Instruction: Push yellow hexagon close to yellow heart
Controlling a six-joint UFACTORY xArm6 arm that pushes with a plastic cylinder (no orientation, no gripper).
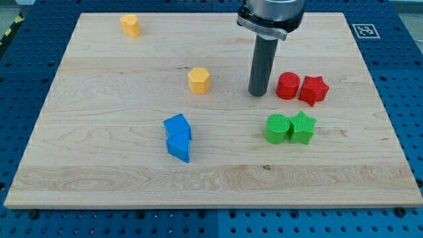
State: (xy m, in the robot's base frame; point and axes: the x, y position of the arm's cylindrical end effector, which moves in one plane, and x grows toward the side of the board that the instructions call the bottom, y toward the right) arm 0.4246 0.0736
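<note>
The yellow hexagon (pixel 198 80) lies near the board's middle, a little toward the view's top. The yellow heart (pixel 131 25) lies at the view's top left, far from the hexagon. My tip (pixel 257 94) rests on the board to the right of the hexagon, with a clear gap between them. The tip stands just left of the red cylinder (pixel 287 86).
A red star (pixel 313 90) touches the red cylinder on its right. A green cylinder (pixel 277 128) and a green star (pixel 303 127) sit together below them. Two blue blocks (pixel 178 137) lie close together below the hexagon. The wooden board (pixel 92 165) ends at blue table edges.
</note>
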